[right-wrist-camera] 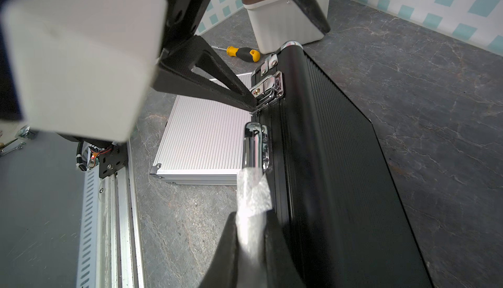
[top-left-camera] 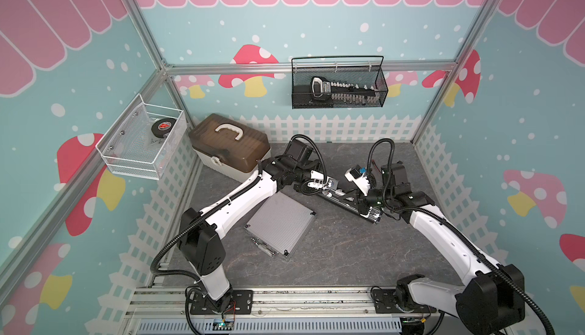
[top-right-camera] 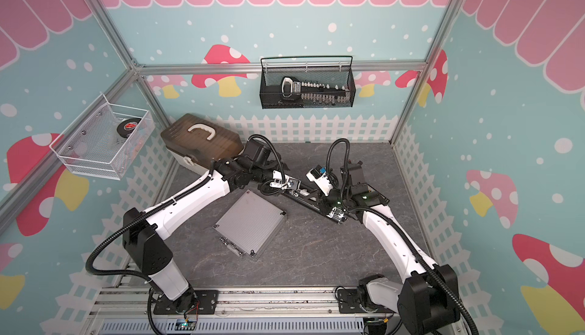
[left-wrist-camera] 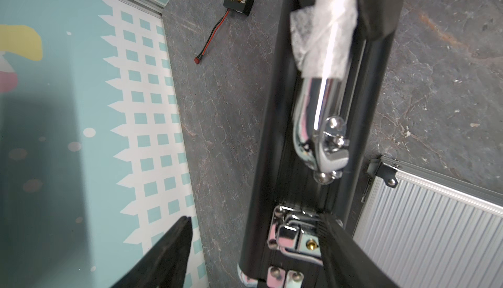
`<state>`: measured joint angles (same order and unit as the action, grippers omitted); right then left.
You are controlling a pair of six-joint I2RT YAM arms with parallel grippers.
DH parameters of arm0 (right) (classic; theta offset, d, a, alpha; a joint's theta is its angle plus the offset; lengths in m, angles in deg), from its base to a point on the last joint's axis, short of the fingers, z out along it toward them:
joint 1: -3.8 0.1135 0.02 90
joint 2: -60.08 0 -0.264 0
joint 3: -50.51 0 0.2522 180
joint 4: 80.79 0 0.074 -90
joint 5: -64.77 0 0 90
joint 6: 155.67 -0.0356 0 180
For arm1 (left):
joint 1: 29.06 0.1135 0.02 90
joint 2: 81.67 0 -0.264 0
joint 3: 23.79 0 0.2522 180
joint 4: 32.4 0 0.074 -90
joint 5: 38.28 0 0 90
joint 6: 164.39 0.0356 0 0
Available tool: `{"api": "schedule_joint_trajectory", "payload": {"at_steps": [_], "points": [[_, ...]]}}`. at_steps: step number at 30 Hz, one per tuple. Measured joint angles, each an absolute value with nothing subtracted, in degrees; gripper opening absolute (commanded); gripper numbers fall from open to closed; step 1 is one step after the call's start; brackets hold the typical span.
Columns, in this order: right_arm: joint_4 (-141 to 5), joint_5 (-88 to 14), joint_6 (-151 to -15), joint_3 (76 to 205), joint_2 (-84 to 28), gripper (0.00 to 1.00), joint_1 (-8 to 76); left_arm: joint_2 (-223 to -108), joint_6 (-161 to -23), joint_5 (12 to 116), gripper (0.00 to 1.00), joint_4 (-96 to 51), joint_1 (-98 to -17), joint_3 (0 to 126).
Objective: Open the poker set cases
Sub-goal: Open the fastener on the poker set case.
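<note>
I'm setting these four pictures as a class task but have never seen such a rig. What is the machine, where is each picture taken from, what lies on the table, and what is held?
It is two white robot arms bolted at a table's edge, each ending in a two-fingered end effector. Two pictures look down from overhead, nearly alike; the other two come from cameras on each arm's wrist. On the grey table are a silver case, flat and closed, a white box with a brown lid and a screwdriver. The black case stands on its edge. The right end effector is shut on its wrapped handle. The left end effector is open, one fingertip at a metal latch.
</note>
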<state>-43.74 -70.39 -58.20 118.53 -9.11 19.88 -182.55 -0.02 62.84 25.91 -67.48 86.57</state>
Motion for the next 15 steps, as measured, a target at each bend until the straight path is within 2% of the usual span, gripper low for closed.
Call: {"api": "schedule_joint_trajectory", "payload": {"at_steps": [15], "points": [[-42.6, -70.7, -57.6, 118.5, -9.1, 0.00, 19.9, -184.5, 0.0, 63.8, 0.69, 33.8, -67.5, 89.0]]}}
